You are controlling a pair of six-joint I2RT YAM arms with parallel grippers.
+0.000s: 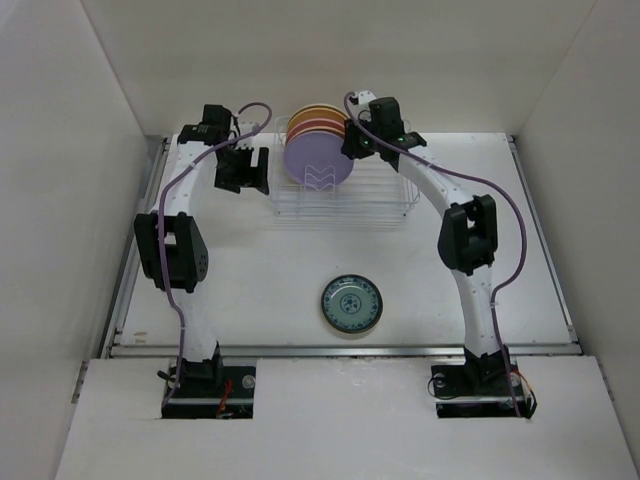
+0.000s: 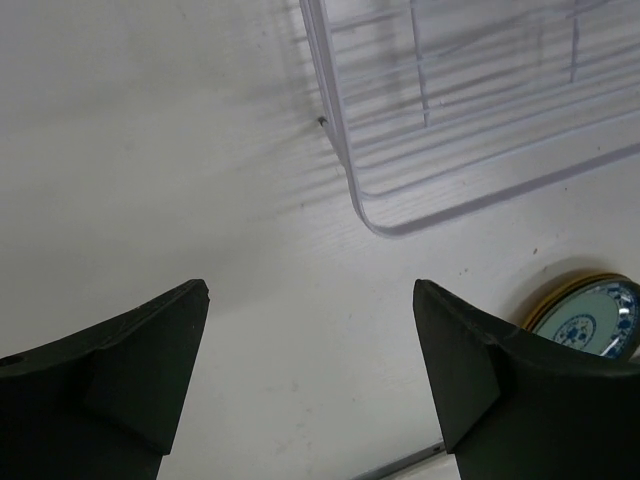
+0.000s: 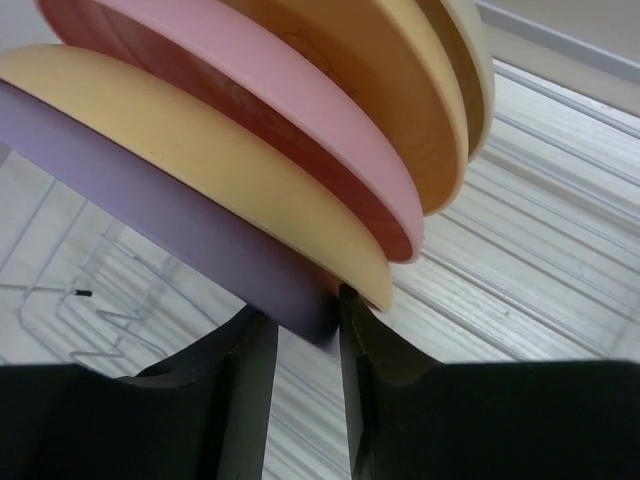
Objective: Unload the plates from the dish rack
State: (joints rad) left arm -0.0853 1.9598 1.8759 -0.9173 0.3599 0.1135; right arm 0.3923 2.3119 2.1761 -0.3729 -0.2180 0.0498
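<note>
At the bottom of the top view, the two arm bases sit at the near edge of the table (image 1: pixel 250 290). Just above them, in the lower middle of the frame, a blue-green plate (image 1: pixel 351 304) lies flat on a small stack of plates, well apart from everything else. The left wrist view catches the edge of it at lower right (image 2: pixel 590 318), a blue-and-white pattern with yellowish rims beneath it.

Higher in the frame, the dish rack (image 1: pixel 390 195) stands in the upper middle. Its right half holds nothing, and the plates stand on edge at its left end. The left gripper (image 1: pixel 243 170) hovers just beside the rack's left side. In its own camera its fingers (image 2: pixel 150 370) are spread wide with only table between them, and a rounded rack corner (image 2: pixel 350 185) shows at upper right.

The lavender plate (image 1: pixel 315 160) is the frontmost of the standing row. The right gripper (image 1: pixel 352 142) meets its right rim, and the right wrist view shows the gripper (image 3: pixel 305 330) with both fingers pinched on that lavender edge. Behind it come a pale yellow plate (image 3: pixel 200 170), a pink plate (image 3: pixel 270 100), an amber plate (image 3: pixel 380 90) and a cream plate (image 3: pixel 470 60), packed close. Whether the lavender plate rests in the wires or is raised off them I cannot tell.
</note>
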